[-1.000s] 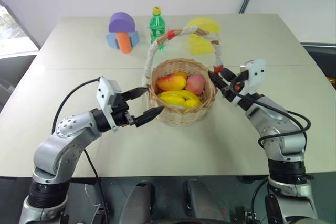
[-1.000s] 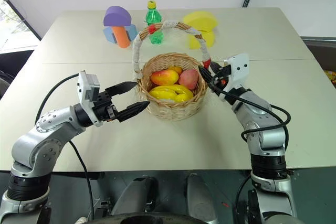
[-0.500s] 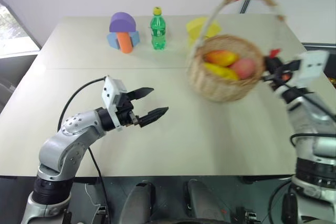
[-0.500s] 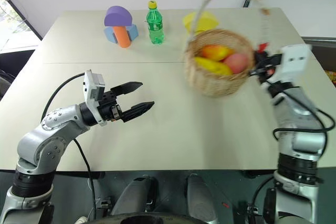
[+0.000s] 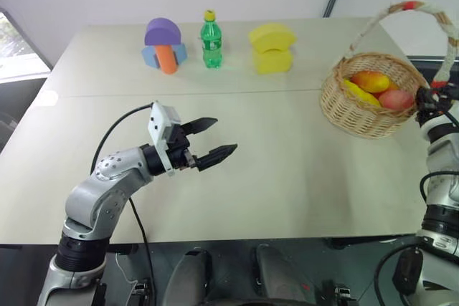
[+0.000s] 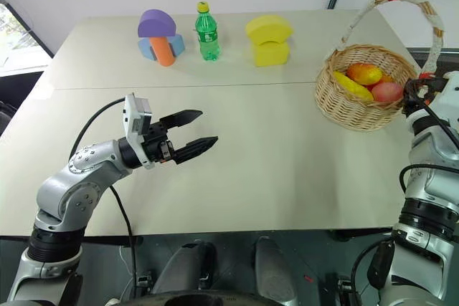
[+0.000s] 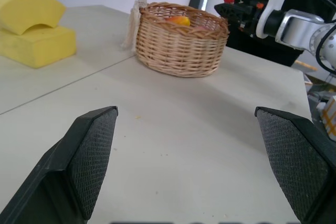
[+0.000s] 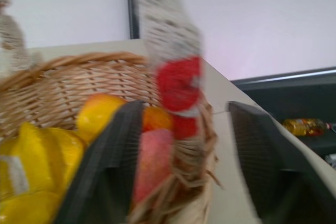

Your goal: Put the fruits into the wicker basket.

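Observation:
The wicker basket (image 5: 364,109) stands upright near the table's right edge, its white handle with red bands (image 5: 405,6) arching over it. Inside lie the fruits: a red-and-yellow mango (image 5: 370,80), a yellow banana (image 5: 354,92) and a pink peach (image 5: 396,99). My right gripper (image 8: 184,109) is at the basket's right rim, open, its fingers (image 8: 107,166) standing apart on either side of the handle's red-banded base (image 8: 178,90). My left gripper (image 5: 224,135) hovers open over the table's middle, well left of the basket, with nothing between its fingers (image 7: 92,153).
At the table's far side stand purple, blue and orange foam blocks (image 5: 165,44), a green bottle (image 5: 210,39) and yellow foam blocks (image 5: 272,48). The table's right edge runs just beyond the basket. A bottle (image 8: 302,126) lies on the floor past that edge.
My right arm swung the basket from the table's middle to the right side, where it now stands, and its fingers have opened. The left gripper has moved a little to the right, open.

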You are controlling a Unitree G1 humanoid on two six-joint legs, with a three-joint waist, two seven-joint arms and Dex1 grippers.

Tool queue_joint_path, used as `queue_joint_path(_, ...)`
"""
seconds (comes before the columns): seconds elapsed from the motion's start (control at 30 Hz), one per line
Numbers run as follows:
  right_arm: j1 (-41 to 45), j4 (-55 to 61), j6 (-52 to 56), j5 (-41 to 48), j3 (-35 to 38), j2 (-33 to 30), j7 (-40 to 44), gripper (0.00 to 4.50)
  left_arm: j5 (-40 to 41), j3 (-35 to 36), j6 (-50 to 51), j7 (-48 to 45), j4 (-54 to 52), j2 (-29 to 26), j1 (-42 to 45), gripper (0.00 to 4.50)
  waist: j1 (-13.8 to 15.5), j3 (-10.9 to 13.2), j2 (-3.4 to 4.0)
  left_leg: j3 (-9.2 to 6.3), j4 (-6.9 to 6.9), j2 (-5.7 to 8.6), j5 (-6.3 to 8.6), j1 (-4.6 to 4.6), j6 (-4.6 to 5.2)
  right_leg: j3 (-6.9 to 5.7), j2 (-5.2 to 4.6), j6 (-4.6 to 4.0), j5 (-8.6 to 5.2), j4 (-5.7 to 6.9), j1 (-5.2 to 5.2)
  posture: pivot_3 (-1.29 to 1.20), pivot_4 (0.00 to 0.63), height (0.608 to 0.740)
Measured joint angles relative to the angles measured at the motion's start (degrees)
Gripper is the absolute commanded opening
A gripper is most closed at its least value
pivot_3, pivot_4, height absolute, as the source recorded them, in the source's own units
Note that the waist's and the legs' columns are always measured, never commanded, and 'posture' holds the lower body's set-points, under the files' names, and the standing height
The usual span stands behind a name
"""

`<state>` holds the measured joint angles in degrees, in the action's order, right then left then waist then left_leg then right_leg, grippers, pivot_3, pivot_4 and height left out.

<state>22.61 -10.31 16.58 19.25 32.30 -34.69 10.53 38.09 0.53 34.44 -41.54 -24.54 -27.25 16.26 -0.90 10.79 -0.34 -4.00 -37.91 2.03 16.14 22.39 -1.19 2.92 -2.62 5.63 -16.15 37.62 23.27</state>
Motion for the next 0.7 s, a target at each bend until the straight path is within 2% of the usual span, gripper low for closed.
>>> queue_joint_path(0.2,-9.33,9.23,0.32,0.64,2.43,-1.25,1.73,3.97,-0.64,0.30,-0.18,-0.03,2.09,0.10,0.27,4.50,0.27,-0.01,0.01,-0.02,0.00,0.03,0.02,0.02,0.04,-0.01,-0.02,0.00,0.00,-0.03,-0.02,0.00,0.150,0.740)
queue_joint_path(0.37,-20.72,19.68,1.27,6.10,5.69,-1.97,10.63,3.97,-3.59,1.84,-2.44,1.47,5.88,-0.90,-0.34,4.50,-0.28,-0.03,0.05,-0.02,0.00,-0.03,0.03,-0.06,0.04,0.01,0.01,0.01,0.00,-0.03,-0.06,0.00,0.150,0.740)
queue_joint_path(0.5,-27.40,29.51,3.99,10.86,-0.08,-2.84,20.42,3.97,-7.47,4.80,-5.46,2.42,10.99,-3.18,-2.91,4.50,-0.99,-0.06,0.11,-0.01,0.01,-0.14,0.02,-0.16,0.04,0.01,0.09,0.01,0.00,-0.01,-0.13,0.00,0.150,0.740)
queue_joint_path(0.7,-26.41,33.44,5.69,11.23,-12.05,-2.35,25.66,3.97,-11.82,6.99,-10.40,4.26,15.15,-3.56,-6.82,4.50,-0.79,-0.06,0.09,-0.04,-0.02,-0.10,0.02,-0.11,0.02,0.01,-0.03,0.01,0.00,-0.02,-0.12,0.00,0.150,0.740)
